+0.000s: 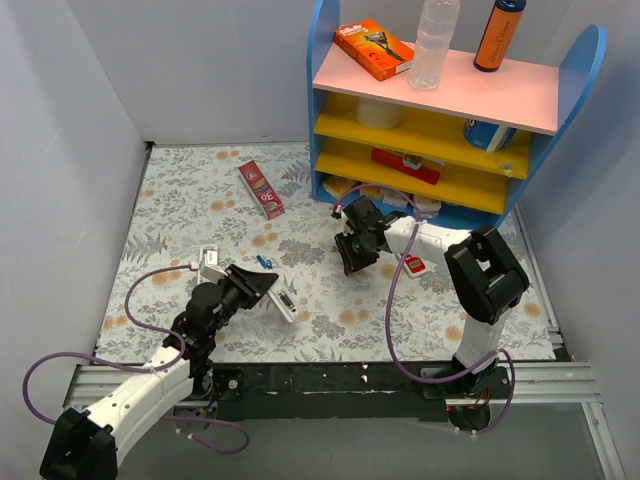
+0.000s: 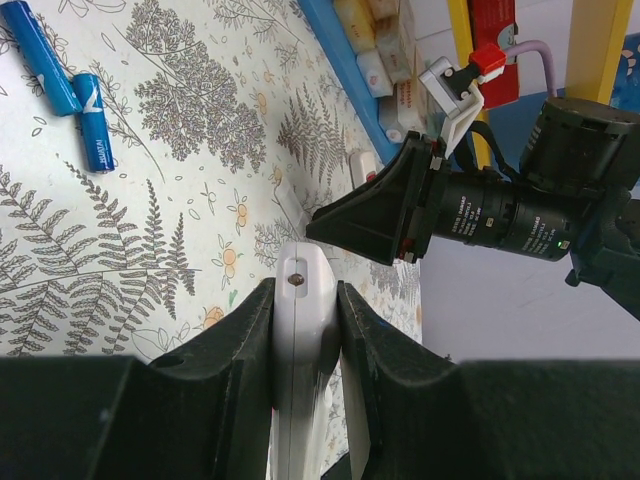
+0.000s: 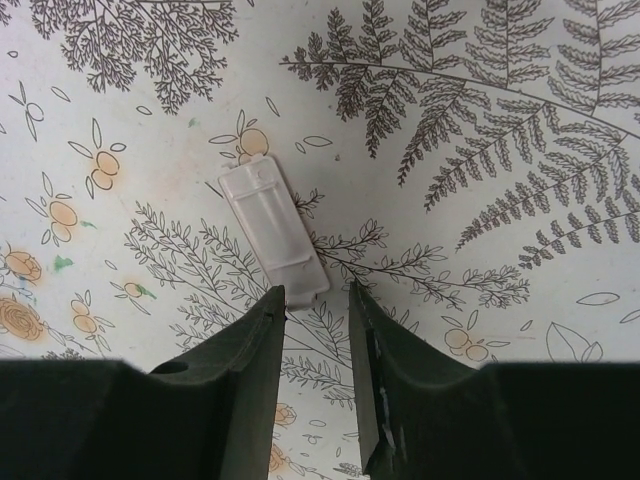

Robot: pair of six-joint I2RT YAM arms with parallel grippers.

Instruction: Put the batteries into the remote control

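Note:
My left gripper (image 1: 256, 284) is shut on the slim white remote control (image 1: 284, 303) and holds it edge-on above the floral mat. In the left wrist view the remote (image 2: 300, 335) sits between both fingers of the gripper (image 2: 305, 288). Two blue batteries (image 2: 95, 122) lie on the mat beyond it, and show as a small blue spot in the top view (image 1: 264, 262). My right gripper (image 1: 357, 256) is open and low over the mat. In its wrist view its fingertips (image 3: 317, 298) sit at the near end of a translucent white battery cover (image 3: 272, 228), with nothing between them.
A blue shelf unit (image 1: 325, 120) with yellow shelves stands at the back right, with small packets at its foot. A red box (image 1: 262, 188) lies at the back left. A small white camera mount sits on my left gripper. A red-and-white item (image 1: 415, 265) lies by the right arm.

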